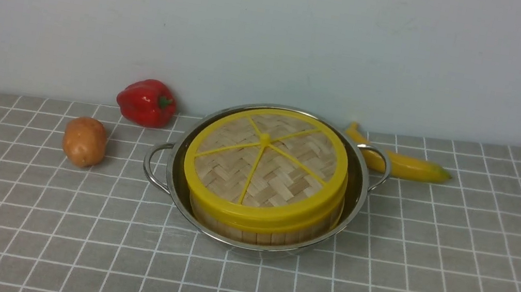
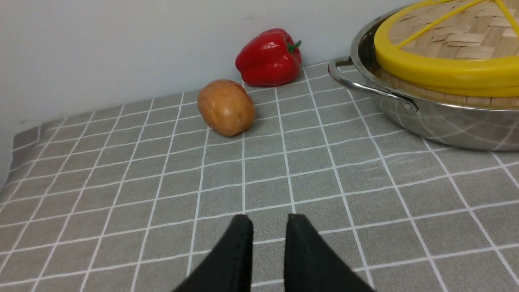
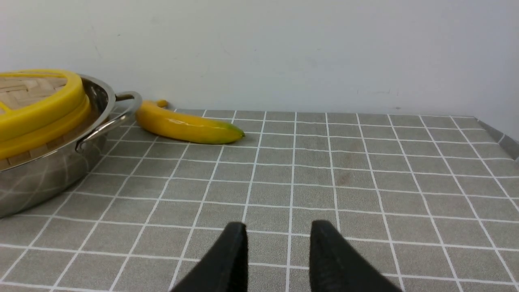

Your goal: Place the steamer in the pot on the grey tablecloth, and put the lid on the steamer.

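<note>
Fingers (image 2: 243,243) apart, empty, over grey tablecloth (image 1: 428,277); white wall (image 1: 279,29) behind.

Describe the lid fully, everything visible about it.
The lid is a flat round disc of pale woven bamboo with a thick yellow rim, thin yellow spokes and a small centre knob. It sits on the steamer, about level, inside the steel pot. Neither tool touches it.
</note>
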`<state>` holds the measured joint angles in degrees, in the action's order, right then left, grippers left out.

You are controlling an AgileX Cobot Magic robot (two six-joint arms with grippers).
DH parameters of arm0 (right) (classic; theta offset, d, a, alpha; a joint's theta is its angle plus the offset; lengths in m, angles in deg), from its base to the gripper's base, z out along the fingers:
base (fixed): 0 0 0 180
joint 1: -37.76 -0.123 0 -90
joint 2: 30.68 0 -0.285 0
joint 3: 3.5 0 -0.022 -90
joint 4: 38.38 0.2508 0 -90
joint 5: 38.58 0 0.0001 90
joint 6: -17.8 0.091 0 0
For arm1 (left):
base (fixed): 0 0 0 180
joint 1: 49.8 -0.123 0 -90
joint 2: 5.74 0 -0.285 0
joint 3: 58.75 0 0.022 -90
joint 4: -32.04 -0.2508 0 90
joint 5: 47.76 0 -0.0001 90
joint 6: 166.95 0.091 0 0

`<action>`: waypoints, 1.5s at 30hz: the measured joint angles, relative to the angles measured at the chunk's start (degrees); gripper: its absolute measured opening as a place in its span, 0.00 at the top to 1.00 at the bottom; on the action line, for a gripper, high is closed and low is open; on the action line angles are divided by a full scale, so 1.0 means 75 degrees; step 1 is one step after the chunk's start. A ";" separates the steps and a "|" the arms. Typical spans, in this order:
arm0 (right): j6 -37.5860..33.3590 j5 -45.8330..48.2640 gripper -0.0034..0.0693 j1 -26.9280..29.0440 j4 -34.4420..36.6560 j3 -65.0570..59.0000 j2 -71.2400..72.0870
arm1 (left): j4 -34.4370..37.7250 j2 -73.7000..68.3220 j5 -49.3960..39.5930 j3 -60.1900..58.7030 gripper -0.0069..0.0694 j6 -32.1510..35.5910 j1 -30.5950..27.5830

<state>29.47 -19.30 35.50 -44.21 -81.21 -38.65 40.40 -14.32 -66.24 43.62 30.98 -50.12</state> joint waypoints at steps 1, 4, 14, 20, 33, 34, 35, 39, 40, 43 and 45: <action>0.0000 0.0000 0.62 0.0000 0.0000 0.0000 0.0000 | 0.0000 0.0014 0.0000 0.0000 0.76 0.0001 0.0000; 0.0000 0.0000 0.62 0.0000 0.0000 0.0000 0.0000 | 0.0000 0.0073 -0.0023 0.0000 0.74 -0.0008 0.0000; 0.0000 0.0000 0.62 0.0000 -0.0007 0.0000 0.0000 | 0.0006 0.0087 -0.0083 0.0000 0.73 -0.0112 0.0000; 0.0000 0.0000 0.62 0.0000 -0.0007 0.0000 0.0000 | 0.0006 0.0087 -0.0083 0.0000 0.71 -0.0112 0.0000; 0.0000 0.0000 0.62 0.0000 -0.0007 0.0000 0.0000 | 0.0006 0.0087 -0.0083 0.0000 0.69 -0.0112 0.0000; 0.0000 0.0000 0.62 0.0000 -0.0007 0.0000 0.0000 | 0.0006 0.0087 -0.0083 0.0000 0.69 -0.0112 0.0000; 0.0000 0.0000 0.62 0.0000 -0.0007 0.0000 0.0000 | 0.0006 0.0087 -0.0083 0.0000 0.69 -0.0112 0.0000; 0.0000 0.0000 0.62 0.0000 -0.0007 0.0000 0.0000 | 0.0006 0.0087 -0.0083 0.0000 0.68 -0.0112 0.0000; 0.0000 0.0000 0.62 0.0000 -0.0007 0.0000 0.0000 | 0.0006 0.0087 -0.0083 0.0000 0.68 -0.0112 0.0000; -0.0007 0.0000 0.62 0.0000 -0.0007 0.0000 0.0000 | 0.0006 0.0087 -0.0083 0.0000 0.67 -0.0112 0.0000; -0.0007 0.0000 0.62 0.0000 -0.0007 0.0000 0.0000 | 0.0006 0.0087 -0.0083 0.0000 0.67 -0.0112 0.0000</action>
<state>29.41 -19.30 35.50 -44.26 -81.21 -38.65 40.44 -13.67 -66.87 43.62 30.14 -50.12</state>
